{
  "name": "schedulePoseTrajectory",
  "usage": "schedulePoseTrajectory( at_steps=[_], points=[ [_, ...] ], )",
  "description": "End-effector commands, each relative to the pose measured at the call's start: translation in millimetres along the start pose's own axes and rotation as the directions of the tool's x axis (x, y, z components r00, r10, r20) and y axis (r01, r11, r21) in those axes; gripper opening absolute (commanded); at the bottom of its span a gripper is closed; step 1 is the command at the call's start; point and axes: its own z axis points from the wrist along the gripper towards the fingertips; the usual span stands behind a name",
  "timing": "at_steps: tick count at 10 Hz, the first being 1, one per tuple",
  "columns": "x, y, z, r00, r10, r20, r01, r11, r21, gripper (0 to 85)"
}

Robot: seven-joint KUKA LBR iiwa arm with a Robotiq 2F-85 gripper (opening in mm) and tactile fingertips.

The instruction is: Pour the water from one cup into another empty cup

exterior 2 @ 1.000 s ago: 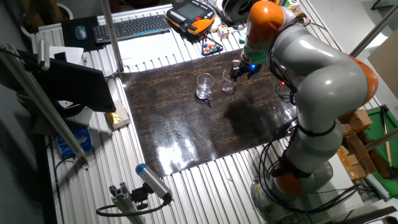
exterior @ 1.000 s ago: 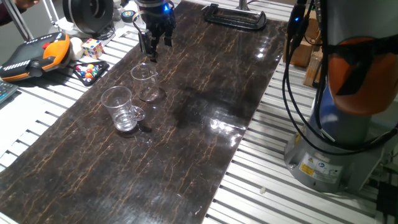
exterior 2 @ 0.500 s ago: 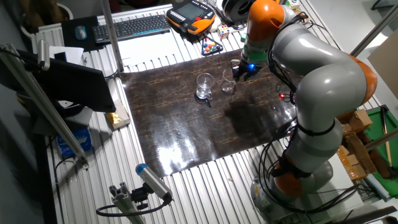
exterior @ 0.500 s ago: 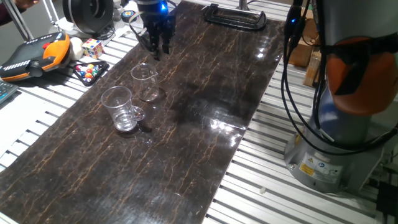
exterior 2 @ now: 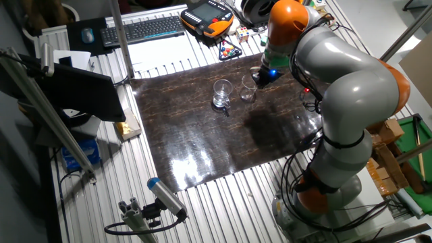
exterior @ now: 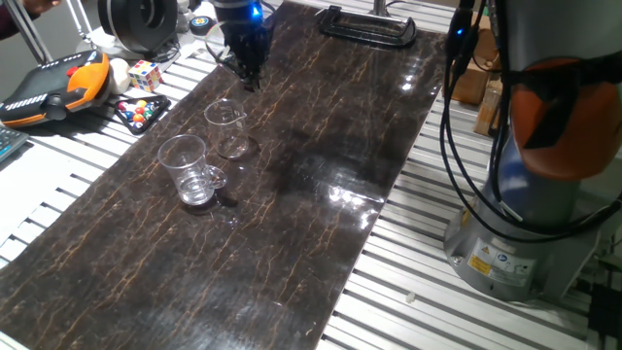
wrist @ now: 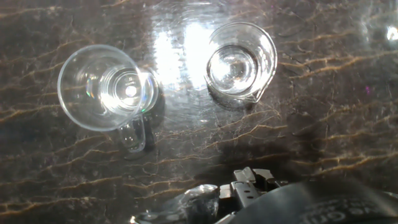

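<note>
The larger clear cup with a looped handle [exterior: 190,171] stands upright on the dark marbled mat [exterior: 292,233]; it also shows in the other fixed view [exterior 2: 221,94] and the hand view [wrist: 106,87]. The water is too faint to make out. The smaller, narrower clear cup [exterior: 226,128] stands upright just beyond it, also seen in the other fixed view [exterior 2: 248,90] and the hand view [wrist: 240,59]. My gripper [exterior: 252,78] hangs above the mat behind the smaller cup, fingers together and holding nothing; it also shows in the other fixed view [exterior 2: 259,79]. Both cups stand apart from it.
An orange-and-black teach pendant [exterior: 49,87], a Rubik's cube [exterior: 144,75] and a tray of small coloured balls [exterior: 139,112] lie left of the mat. A black clamp [exterior: 367,24] sits at the mat's far end. The arm's base [exterior: 525,224] stands right of the mat.
My gripper's fingers have closed together, from clearly apart to touching, and the hand has stayed in place. Neither cup has moved.
</note>
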Motion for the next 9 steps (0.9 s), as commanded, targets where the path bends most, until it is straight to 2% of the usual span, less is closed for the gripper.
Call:
schedulePoseTrajectory(
  at_steps=[1, 9],
  points=[
    [-0.1, 0.5, -0.3, 1.0, -0.019, 0.007, 0.019, 1.0, 0.004, 0.7],
    [-2.9, -1.5, 1.4, 0.997, -0.068, 0.036, 0.068, 0.998, 0.019, 0.7]
  ],
)
